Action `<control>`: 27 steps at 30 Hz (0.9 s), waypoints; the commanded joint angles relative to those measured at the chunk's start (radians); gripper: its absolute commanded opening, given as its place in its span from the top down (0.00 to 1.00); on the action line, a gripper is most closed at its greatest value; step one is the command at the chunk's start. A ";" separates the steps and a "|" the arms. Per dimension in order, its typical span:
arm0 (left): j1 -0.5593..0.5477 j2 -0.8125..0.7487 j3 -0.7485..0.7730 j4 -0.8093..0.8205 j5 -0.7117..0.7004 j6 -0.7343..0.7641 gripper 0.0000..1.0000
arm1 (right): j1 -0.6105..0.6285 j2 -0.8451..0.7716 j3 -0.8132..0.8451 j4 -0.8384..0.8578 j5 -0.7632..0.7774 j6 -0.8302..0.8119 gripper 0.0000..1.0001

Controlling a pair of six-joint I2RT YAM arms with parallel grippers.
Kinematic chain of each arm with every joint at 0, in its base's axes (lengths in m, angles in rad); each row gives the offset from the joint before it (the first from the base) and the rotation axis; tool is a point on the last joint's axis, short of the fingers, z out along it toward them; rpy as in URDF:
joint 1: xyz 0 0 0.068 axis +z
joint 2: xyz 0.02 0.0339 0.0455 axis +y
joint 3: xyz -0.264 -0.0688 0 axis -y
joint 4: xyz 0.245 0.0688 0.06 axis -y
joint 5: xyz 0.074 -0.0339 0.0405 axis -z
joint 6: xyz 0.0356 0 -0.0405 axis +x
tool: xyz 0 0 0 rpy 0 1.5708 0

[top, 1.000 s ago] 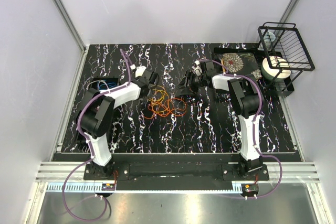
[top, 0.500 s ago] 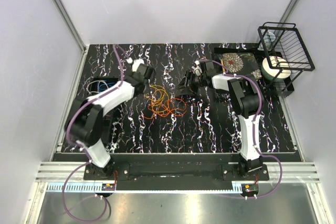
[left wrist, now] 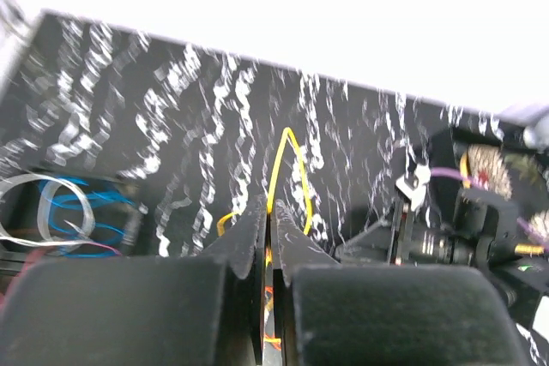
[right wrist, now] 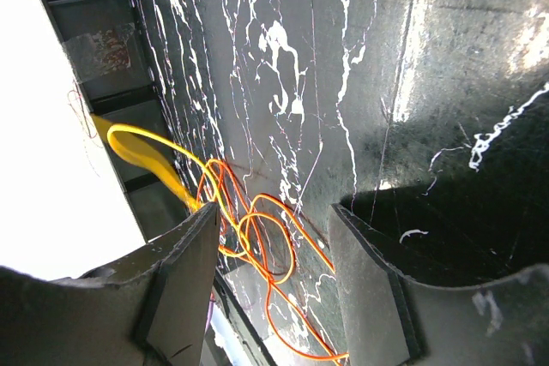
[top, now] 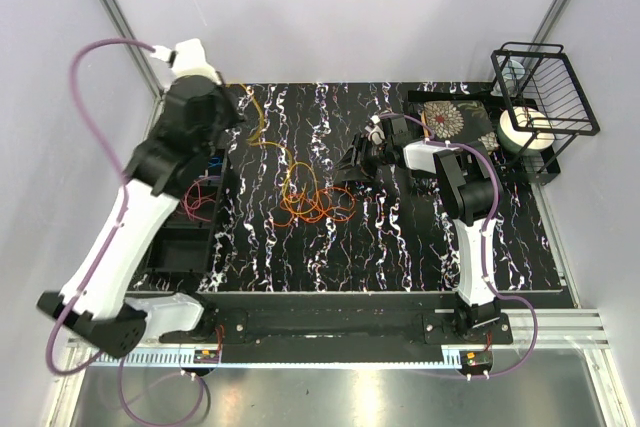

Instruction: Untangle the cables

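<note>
L gripper (left wrist: pixel 268 207) is pinched tight on the yellow cable (left wrist: pixel 288 132), which trails from its tips down to the orange tangle (top: pixel 318 205), below & to its right. Wire looks light, floppy, snag-prone, so best taken on a free strand, not the knot. R gripper (top: pixel 352 167) is spread wide, empty, tangle just beyond its tips. Vs 0.5 s ago: L gripper has swung up & back, drawing yellow out; R unmoved.

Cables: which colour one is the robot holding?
The yellow cable. It is pinched in the left end effector and stretches away from the pile, while the orange cables lie loose in a heap.
</note>
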 commanded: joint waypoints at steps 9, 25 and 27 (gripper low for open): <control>0.003 -0.242 0.048 -0.039 -0.139 0.127 1.00 | 0.019 0.044 -0.005 -0.071 0.076 -0.044 0.39; -0.157 -0.124 -0.390 -0.030 0.142 -0.080 0.01 | 0.019 0.047 -0.004 -0.070 0.074 -0.045 0.39; -0.157 -0.124 -0.429 -0.029 0.125 -0.111 0.01 | 0.017 0.050 -0.002 -0.071 0.074 -0.045 0.39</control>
